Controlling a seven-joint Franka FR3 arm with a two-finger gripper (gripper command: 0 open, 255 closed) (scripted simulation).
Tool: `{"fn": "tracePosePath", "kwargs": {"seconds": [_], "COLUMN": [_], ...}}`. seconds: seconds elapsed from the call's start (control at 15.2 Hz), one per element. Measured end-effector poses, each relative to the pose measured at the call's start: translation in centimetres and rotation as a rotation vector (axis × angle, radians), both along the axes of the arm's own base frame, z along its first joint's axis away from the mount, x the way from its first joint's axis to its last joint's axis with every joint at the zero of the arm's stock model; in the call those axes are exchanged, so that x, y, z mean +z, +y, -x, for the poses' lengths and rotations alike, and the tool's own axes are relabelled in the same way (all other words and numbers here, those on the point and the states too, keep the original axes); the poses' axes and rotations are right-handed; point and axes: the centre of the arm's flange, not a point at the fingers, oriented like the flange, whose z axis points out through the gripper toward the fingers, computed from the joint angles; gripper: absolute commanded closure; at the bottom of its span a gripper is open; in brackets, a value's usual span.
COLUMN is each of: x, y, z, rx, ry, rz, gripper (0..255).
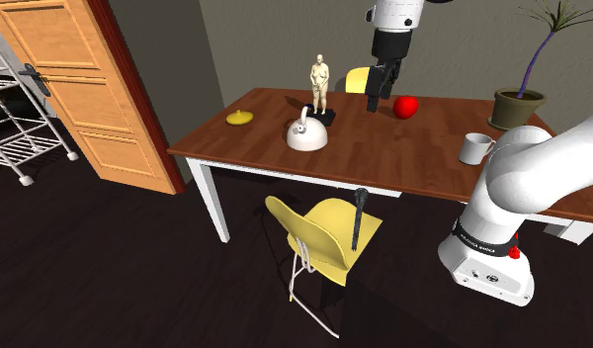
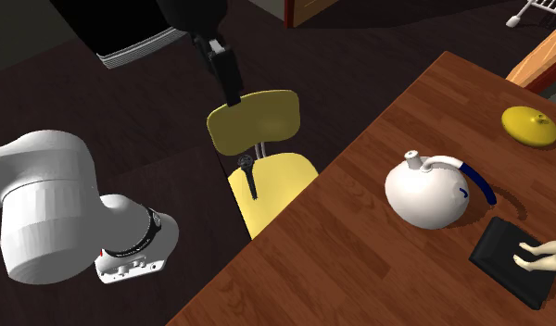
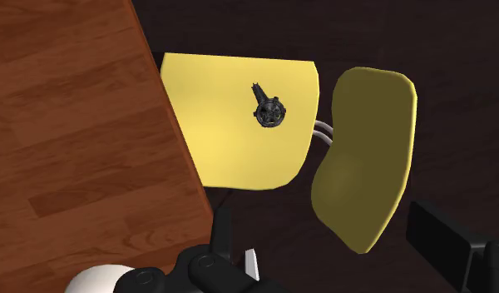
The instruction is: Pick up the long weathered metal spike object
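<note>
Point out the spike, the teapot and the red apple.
spike [image 3: 269, 110]: wrist view, on its dark round head.
teapot [image 2: 424, 194]: second exterior view, on the middle of its white body.
apple [image 1: 406, 106]: shoulder view, on the middle of its red skin.

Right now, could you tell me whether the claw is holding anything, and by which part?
Nothing is held. The claw hangs in the air, and the dark spike stands untouched on the yellow chair seat below.
</note>
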Motion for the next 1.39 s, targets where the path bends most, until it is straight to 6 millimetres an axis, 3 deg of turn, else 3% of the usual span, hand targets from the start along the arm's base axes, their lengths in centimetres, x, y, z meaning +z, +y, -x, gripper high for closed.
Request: {"fn": "tracePosePath", "kwargs": {"seconds": [0.13,0.33,1.06,1.39], "x": [-0.6,-3.6,-18.7,-24.4], "y": [-0.1,0.6,1.2,1.1], "z": [0.1,-0.2,-0.5,-0.2], "rx": [0.003,0.016,0.073,0.096], "ry": [0.001,0.009,0.040,0.051], "rz": [0.001,0.006,0.026,0.035], "gripper": [0,0,0,0]}}
